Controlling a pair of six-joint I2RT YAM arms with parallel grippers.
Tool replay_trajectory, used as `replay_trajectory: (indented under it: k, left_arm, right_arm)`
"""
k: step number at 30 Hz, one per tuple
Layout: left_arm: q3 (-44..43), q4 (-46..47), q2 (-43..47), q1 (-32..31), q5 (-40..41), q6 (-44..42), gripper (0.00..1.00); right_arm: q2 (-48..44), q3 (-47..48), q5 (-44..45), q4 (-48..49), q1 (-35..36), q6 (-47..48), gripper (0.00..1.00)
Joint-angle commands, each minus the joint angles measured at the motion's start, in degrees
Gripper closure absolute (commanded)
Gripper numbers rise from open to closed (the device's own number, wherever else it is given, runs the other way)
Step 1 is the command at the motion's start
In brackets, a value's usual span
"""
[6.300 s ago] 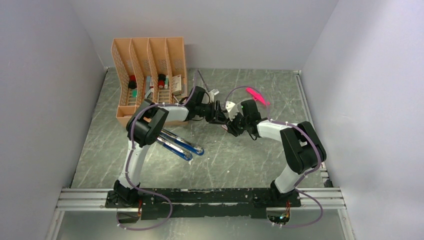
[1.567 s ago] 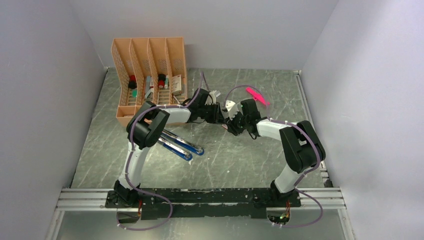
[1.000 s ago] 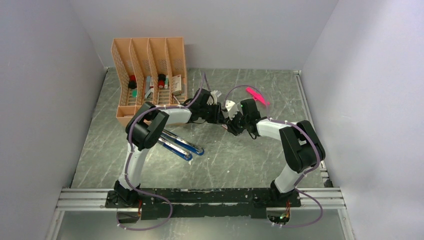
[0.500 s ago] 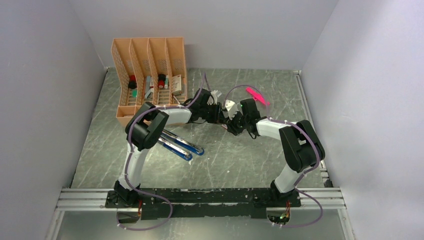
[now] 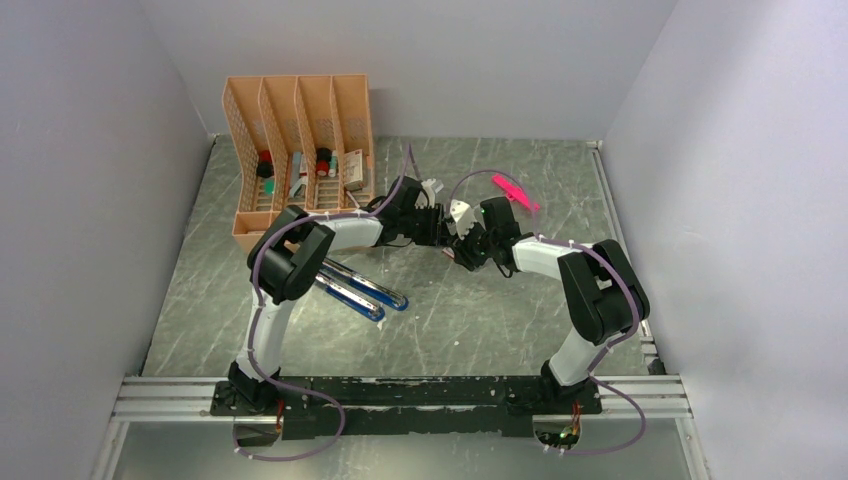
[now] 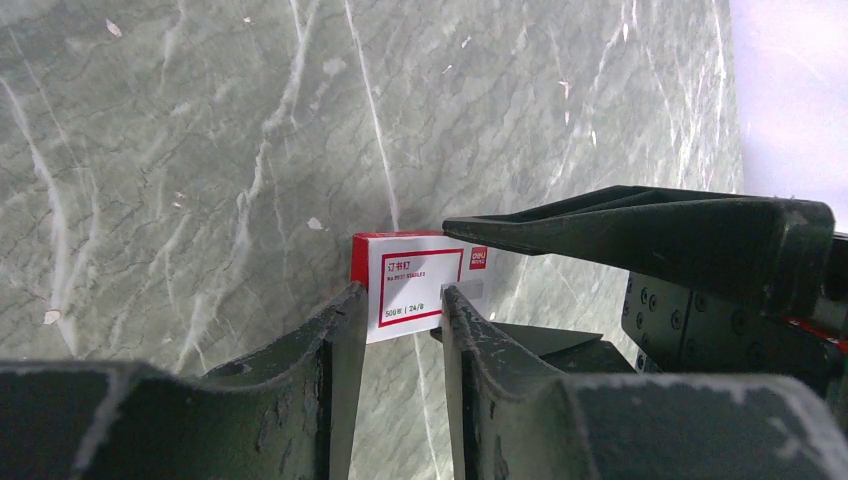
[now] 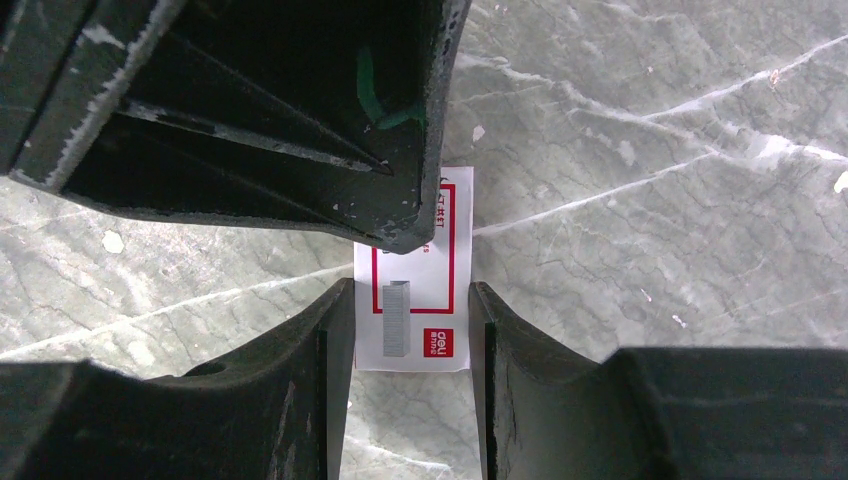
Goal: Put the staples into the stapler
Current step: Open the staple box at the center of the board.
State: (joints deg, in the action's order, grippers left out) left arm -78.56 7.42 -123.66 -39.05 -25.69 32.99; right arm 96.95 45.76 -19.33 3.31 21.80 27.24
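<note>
Both arms meet over the middle of the counter [image 5: 480,320], with the staple box [image 7: 415,270], a small flat red-and-white carton, caught between them. The right hand [image 7: 412,292] holds it across its width. Each finger lies flush against a long edge with no gap showing, so the carton is pinned steady. That grip looks meant to brace the box while the other arm works on its end.

The left hand [image 6: 400,300] comes in from the opposite side, its fingers set narrow about the short end of the box. I cannot tell from its own camera whether they press the card or merely stand beside it.

No staples are out. The grey strip on the box face is probably a printed picture, though it is too small to be sure, and I judge the real strips to be inside.

The stapler [image 5: 362,291], blue and silver, lies on the counter to the near left, partly under the left forearm and well apart from the box. An orange file rack [image 5: 300,110] stands at the far left. A pink stick [image 5: 515,192] lies just far-right of the hands, and neither it nor the rack is in play.

The task looks to be at an early stage: the carton must be opened and a strip drawn out and carried over to the stapler.
</note>
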Motion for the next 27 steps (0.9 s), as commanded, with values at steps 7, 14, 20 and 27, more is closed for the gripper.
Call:
replay_trajectory:
  k: [7,14,20,27]
  left_arm:
    - [-0.1,1.3,1.3,-1.6,-3.5,0.9,0.64]
    - [0.2,2.3,0.1,-1.7,-6.1,1.6,0.66]
    - [1.5,4.0,-0.8,-2.1,-7.9,2.6,0.67]
    - [1.7,5.3,-1.7,-3.1,-9.9,3.3,0.68]
  right_arm:
    - [3.2,-0.7,1.2,-3.3,0.6,1.1,0.71]
    - [3.4,-0.5,1.1,-3.3,0.6,1.1,0.71]
    - [3.4,-0.6,1.2,-3.1,0.6,1.1,0.71]
    - [3.2,-0.9,1.5,-2.6,0.7,1.0,0.71]
